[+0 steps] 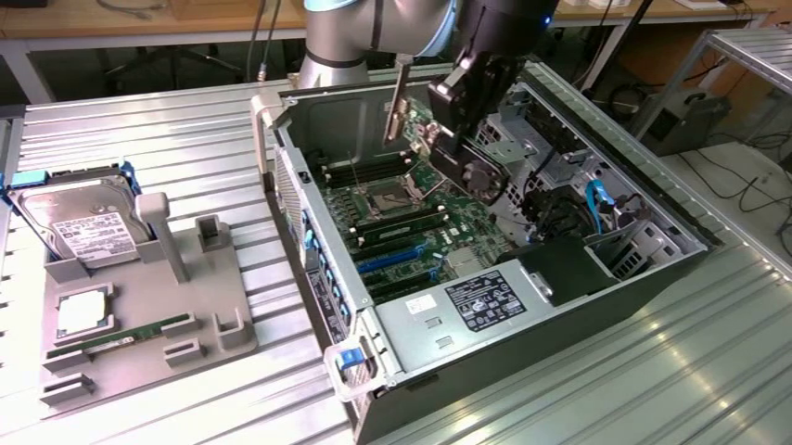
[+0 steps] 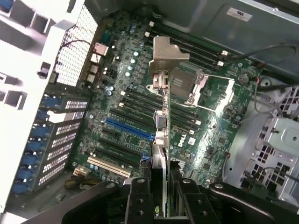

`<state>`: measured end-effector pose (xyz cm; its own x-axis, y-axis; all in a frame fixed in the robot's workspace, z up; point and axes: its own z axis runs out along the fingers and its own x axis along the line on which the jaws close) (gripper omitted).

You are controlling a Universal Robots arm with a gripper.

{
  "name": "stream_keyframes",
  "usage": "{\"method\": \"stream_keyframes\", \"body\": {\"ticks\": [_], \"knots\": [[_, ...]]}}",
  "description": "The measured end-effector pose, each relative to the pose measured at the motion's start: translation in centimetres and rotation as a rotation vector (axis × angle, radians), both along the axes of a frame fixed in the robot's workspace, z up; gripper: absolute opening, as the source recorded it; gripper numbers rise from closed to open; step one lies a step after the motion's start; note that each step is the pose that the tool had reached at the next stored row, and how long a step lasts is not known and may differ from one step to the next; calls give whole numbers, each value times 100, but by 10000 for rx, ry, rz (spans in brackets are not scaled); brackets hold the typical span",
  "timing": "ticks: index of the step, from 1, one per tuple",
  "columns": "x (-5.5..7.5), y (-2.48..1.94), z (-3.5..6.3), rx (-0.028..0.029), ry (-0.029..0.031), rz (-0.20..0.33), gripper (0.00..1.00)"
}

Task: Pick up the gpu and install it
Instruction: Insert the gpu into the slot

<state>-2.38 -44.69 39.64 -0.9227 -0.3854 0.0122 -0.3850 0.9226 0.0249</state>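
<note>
The gpu (image 2: pixel 161 140) is a thin green card seen edge-on in the wrist view, with its silver bracket (image 2: pixel 166 53) at the far end. My gripper (image 2: pixel 161 189) is shut on it, one black finger on each side. In the exterior view the gripper (image 1: pixel 461 116) holds the gpu (image 1: pixel 470 167) upright over the open computer case (image 1: pixel 315 269), and the bracket (image 1: pixel 396 102) hangs by the rear wall. The card hovers above the motherboard (image 1: pixel 396 222), apart from its slots. Blue and black expansion slots (image 2: pixel 128 130) lie below the card and to one side of it.
A grey fixture (image 1: pixel 148 306) on the exterior view's left carries a silver hard drive (image 1: pixel 81 227), a green memory stick (image 1: pixel 124 334) and a processor (image 1: pixel 84 311). Inside the case are the power supply (image 1: pixel 495 297), a drive cage (image 1: pixel 520 139) and blue cables (image 1: pixel 594 204).
</note>
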Motion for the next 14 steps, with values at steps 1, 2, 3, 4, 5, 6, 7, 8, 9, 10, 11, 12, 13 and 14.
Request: {"method": "stream_keyframes", "body": {"ticks": [1, 2, 3, 4, 5, 6, 7, 8, 9, 10, 11, 12, 13, 14], "knots": [[0, 0, -7, 1, 0, 228, 26], [0, 0, -15, 1, 0, 475, 26], [0, 0, -27, 1, 0, 877, 26], [0, 0, -32, 1, -1, 1025, 26], [0, 0, -37, 0, 0, 1204, 26], [0, 0, -44, 0, 0, 1401, 26], [0, 0, -50, 1, 0, 1585, 26], [0, 0, -59, 1, -1, 1848, 26], [0, 0, -64, 0, 0, 2027, 26], [0, 0, -73, 0, 0, 2285, 26], [0, 0, -80, 0, 0, 2469, 26], [0, 0, -89, 0, 0, 2740, 26], [0, 0, -101, 0, 0, 3084, 26], [0, 0, -109, 0, 0, 3324, 26]]}}
